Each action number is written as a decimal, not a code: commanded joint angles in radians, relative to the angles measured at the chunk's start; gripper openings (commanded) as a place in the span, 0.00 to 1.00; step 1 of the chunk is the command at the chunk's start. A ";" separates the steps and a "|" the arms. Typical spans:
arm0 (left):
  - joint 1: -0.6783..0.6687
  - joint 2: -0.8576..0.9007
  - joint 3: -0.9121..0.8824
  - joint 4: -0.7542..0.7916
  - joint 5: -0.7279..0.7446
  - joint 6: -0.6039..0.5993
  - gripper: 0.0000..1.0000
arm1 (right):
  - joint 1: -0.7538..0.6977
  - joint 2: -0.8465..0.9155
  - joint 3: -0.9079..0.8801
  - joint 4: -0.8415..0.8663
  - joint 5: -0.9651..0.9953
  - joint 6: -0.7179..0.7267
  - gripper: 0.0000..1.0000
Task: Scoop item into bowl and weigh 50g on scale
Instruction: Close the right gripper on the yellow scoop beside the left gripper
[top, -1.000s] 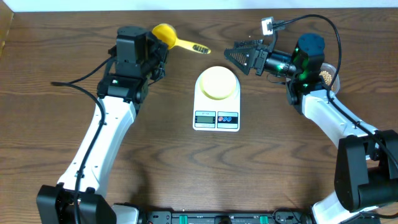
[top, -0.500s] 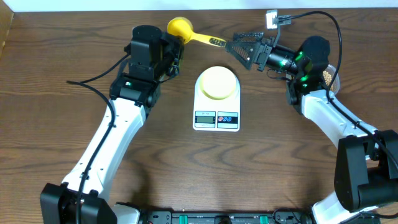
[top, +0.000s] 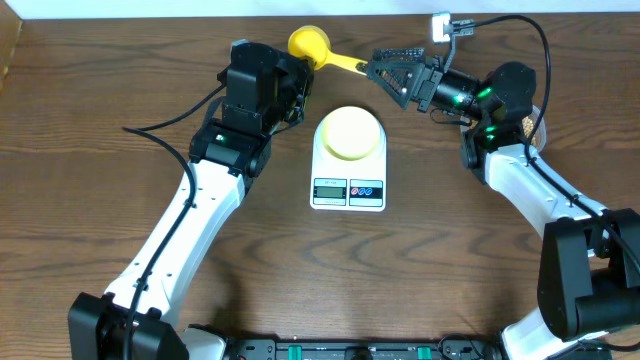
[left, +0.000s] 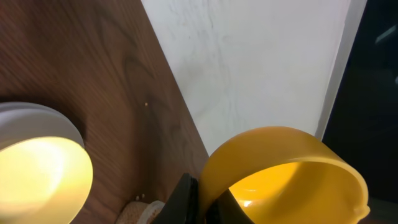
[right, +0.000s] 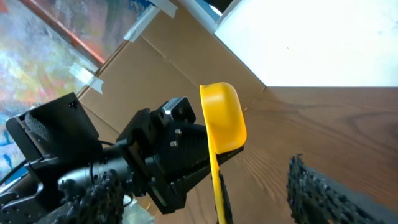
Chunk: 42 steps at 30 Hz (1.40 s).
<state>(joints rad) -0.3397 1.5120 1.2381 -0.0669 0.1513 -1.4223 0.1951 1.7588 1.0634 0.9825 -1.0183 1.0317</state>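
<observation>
My left gripper (top: 298, 62) is shut on the cup end of the bright yellow scoop (top: 312, 44) and holds it above the table's far edge. In the left wrist view the jaws (left: 208, 204) pinch the empty scoop cup (left: 286, 174). My right gripper (top: 388, 76) is open, with its fingers on either side of the scoop's handle tip. In the right wrist view (right: 214, 202) the handle (right: 216, 180) runs between them. The pale yellow bowl (top: 350, 133) stands empty on the white scale (top: 347, 192). The beans (top: 524, 124) lie in a tub largely hidden behind my right arm.
The bowl (left: 37, 180) and the scale's rim (left: 59, 117) show at the lower left of the left wrist view, with the bean tub (left: 135, 211) at the bottom edge. A white wall stands beyond the table's far edge, and cardboard beyond its left edge.
My left arm carried the scoop rightward and toward the far edge. My right gripper rose, so its open fingers now flank the handle tip.
</observation>
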 joint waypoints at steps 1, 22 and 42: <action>0.000 -0.010 0.004 0.005 -0.003 -0.051 0.08 | 0.016 -0.002 0.018 0.013 -0.005 0.004 0.70; -0.033 -0.010 0.004 0.005 -0.003 -0.110 0.08 | 0.068 -0.002 0.018 0.039 0.018 -0.106 0.46; -0.032 -0.010 0.004 0.005 -0.011 -0.201 0.08 | 0.056 -0.002 0.018 0.019 0.078 -0.194 0.38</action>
<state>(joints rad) -0.3733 1.5120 1.2381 -0.0666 0.1509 -1.6016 0.2596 1.7588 1.0634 1.0039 -0.9619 0.8787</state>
